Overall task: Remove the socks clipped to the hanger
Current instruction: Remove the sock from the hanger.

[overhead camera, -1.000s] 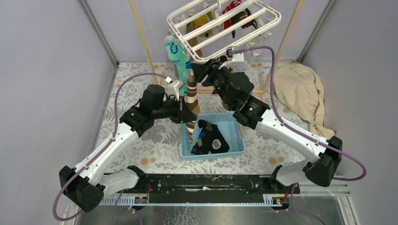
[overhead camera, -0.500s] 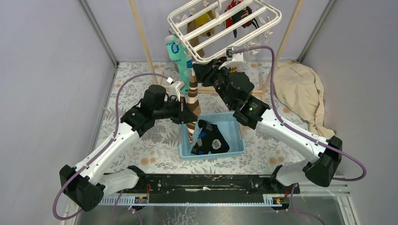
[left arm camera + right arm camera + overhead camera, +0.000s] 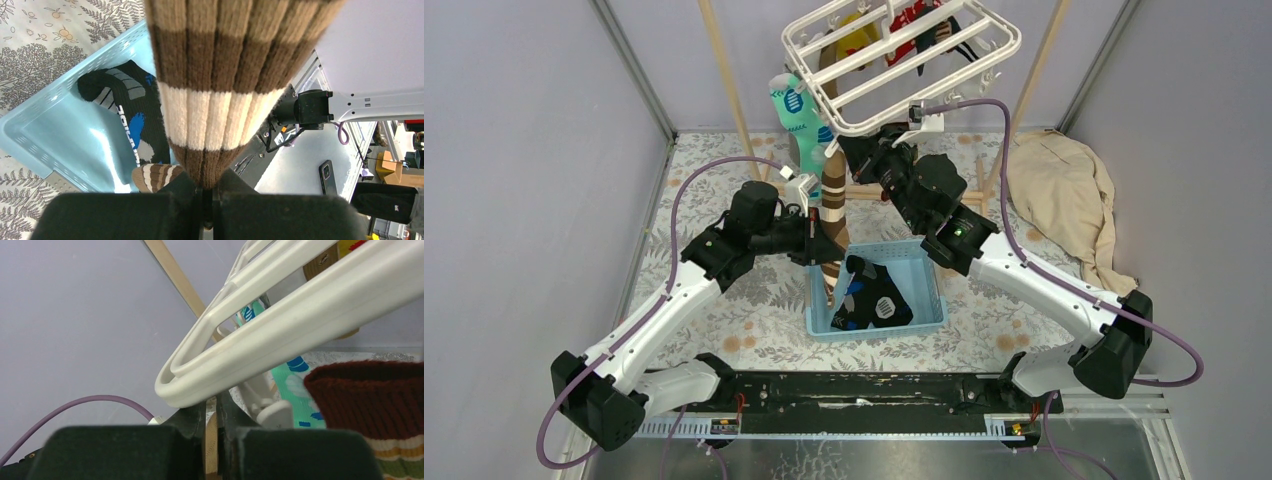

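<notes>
Striped sock [image 3: 215,75] — left gripper [image 3: 207,192] clamped on it | right gripper [image 3: 212,415] just pinched together under hanger [image 3: 300,330], contents unclear | judged: 1 sock's release imminent

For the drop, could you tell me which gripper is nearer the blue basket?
Left. The left gripper pinches the striped sock over the basket rim; the right gripper is up at the hanger.

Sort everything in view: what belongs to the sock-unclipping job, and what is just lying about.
Job in hand:
- white clip hanger
- brown-striped sock, pinched in the left hand
- teal sock hanging at the hanger
- right hand, up under the hanger's frame
- blue basket with socks lying in it

Lying about:
- beige cloth
- wooden rack poles
- phone
</notes>
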Motion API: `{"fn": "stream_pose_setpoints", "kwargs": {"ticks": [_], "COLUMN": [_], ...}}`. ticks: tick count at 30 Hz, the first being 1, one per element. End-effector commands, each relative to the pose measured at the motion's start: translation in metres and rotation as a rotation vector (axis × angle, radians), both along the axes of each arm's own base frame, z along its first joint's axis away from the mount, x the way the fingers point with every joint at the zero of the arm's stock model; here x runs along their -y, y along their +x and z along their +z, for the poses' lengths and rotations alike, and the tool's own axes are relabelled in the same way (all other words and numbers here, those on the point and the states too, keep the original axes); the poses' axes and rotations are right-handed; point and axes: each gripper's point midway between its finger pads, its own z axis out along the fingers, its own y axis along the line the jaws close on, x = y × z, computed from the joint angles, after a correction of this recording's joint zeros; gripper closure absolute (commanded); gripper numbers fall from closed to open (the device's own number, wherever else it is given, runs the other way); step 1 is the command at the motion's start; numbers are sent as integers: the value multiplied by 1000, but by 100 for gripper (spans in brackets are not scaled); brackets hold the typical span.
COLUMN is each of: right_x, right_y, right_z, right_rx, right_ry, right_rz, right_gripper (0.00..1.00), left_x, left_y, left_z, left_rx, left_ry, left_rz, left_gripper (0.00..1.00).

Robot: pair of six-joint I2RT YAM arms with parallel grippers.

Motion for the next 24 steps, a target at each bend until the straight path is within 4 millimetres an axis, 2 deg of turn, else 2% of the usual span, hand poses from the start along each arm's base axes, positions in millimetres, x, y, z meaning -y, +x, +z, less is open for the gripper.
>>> {"fn": "stream_pose_setpoints", "kwargs": {"ticks": [1, 7, 12, 17, 24], "right_x": [18, 21, 23, 26, 28], "right_y": [3, 3, 4, 2, -2], "right_z": [22, 20, 19, 19, 13], "right_rx": [39, 35, 33, 31, 17], "right_ry": [69, 64, 58, 65, 60], "right_rz": [-46, -51, -56, -59, -49], "right_gripper": [97, 95, 91, 64, 36], "left_x": [1, -6, -10, -11, -4], "left_y": [-6, -14, -22, -26, -23], "left_z": [0, -4, 1, 2, 8], "left_rx": [2, 3, 11, 3, -3], "left_ry": [-5, 16, 4, 5, -25], "left_rz": [-28, -22, -24, -29, -43], "left_gripper": [96, 96, 96, 96, 96]}}
